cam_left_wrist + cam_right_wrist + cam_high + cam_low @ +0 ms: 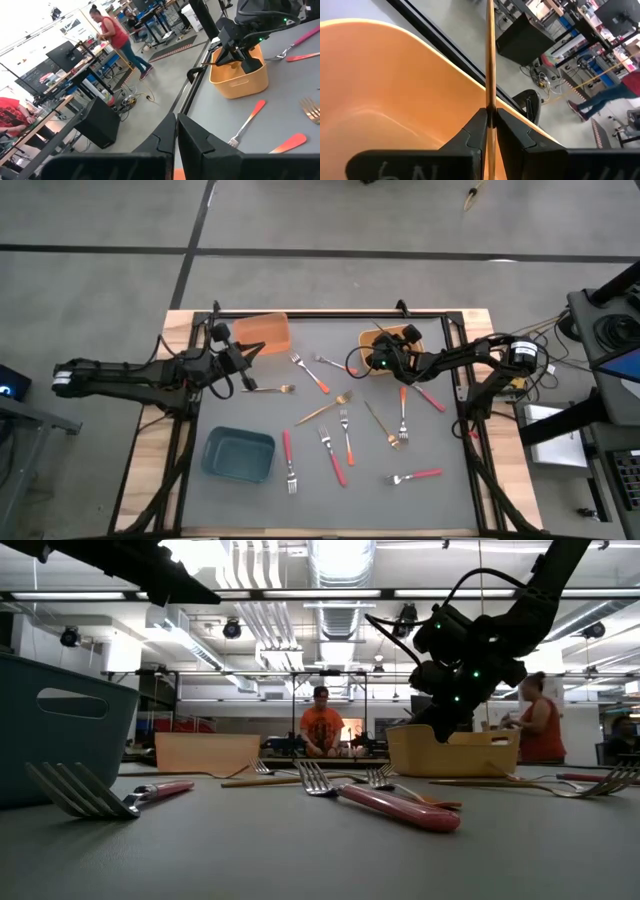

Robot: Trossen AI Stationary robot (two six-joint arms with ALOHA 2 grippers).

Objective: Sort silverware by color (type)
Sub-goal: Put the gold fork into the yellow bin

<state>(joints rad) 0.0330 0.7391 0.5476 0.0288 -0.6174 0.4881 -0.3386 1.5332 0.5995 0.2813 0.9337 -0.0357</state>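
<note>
My right gripper hangs over the yellow-orange bin at the far right, shut on a thin gold-coloured fork. My left gripper is shut with nothing in it and waits above the table beside the orange bin at the far left. Several forks lie flat on the grey mat: red-handled ones, orange-handled ones and gold ones. My right gripper pinches the gold fork's thin shaft between its two fingertips. The fingers slant down from the table's right side, and the fork runs along them, reaching out past their tips. It is clear of the table, over the bin's inside; which end is held is hidden.
A teal bin stands at the near left. A black frame rail runs along the mat's far edge. Beyond the table, people sit and stand at benches. A gold fork lies between the teal bin and the orange bin.
</note>
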